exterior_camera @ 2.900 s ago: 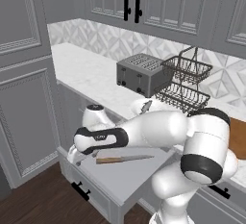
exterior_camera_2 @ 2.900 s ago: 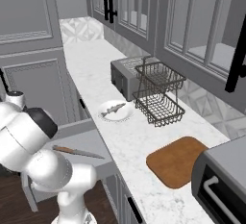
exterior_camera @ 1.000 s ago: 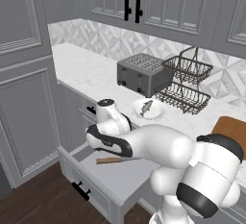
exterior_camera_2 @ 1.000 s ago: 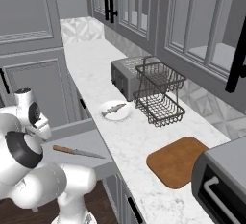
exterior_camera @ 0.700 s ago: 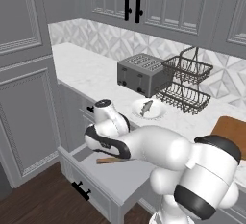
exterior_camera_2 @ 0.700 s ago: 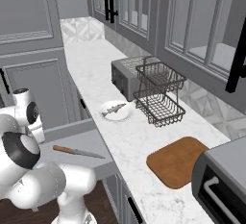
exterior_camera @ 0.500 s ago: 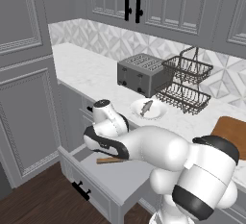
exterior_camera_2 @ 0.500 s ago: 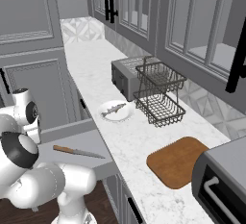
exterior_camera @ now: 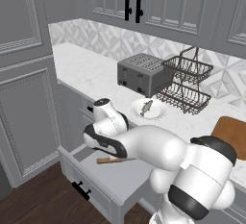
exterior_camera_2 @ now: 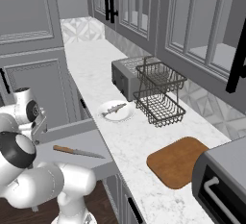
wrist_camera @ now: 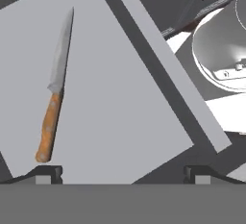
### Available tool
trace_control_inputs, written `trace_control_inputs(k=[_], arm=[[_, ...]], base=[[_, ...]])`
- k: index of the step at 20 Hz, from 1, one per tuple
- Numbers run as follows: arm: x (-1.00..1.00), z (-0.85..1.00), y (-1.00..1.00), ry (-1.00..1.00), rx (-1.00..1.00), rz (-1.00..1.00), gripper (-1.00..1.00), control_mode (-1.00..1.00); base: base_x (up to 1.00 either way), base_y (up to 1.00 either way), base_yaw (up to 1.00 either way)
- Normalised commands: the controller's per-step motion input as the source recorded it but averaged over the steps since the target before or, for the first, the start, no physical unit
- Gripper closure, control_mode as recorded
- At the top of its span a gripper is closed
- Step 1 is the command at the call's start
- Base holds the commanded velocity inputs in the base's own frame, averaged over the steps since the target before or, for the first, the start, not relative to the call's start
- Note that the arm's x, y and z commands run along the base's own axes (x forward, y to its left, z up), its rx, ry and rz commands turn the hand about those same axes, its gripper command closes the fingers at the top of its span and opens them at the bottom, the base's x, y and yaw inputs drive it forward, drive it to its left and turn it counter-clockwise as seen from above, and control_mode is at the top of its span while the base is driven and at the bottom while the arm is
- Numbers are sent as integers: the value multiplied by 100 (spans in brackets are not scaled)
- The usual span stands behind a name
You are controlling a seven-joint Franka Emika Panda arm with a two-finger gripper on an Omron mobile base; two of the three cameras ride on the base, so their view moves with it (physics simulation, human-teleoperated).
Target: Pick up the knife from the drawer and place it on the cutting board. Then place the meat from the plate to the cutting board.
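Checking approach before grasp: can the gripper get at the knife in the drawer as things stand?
Probably yes. The drawer is pulled out, the knife lies flat and uncovered, and the gripper hangs open above it, offset toward the handle end.

The white Franka arm with dark joints (exterior_camera: pixel 144 146) rises from its base and folds forward and low, its thick upper links bent into a tight curl so that the wrist end hangs over the pulled-out wide, shallow grey drawer (exterior_camera: pixel 108 177). In the left base view the hand sits at the far end of that curl, above the drawer's flat floor near its back edge. The white two-finger gripper (wrist_camera: pixel 122 172) looks down into the drawer; its two small dark fingertips (wrist_camera: pixel 47 172) stand wide apart with nothing between them, clear of the drawer floor.
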Motion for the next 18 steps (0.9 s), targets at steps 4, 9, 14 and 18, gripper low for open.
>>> trace_control_inputs(k=[4, 9, 14, 18], arm=[[1, -32, -42, -1, 0, -3, -100, -100], [23, -28, -33, 1, 0, 0, -100, -100], [46, -51, -8, 1, 5, 0, -100, -100], [32, -49, 0, 0, 4, -3, -100, -100]], base=[[0, 0, 0], [0, 0, 0], [0, 0, 0], [0, 0, 0]])
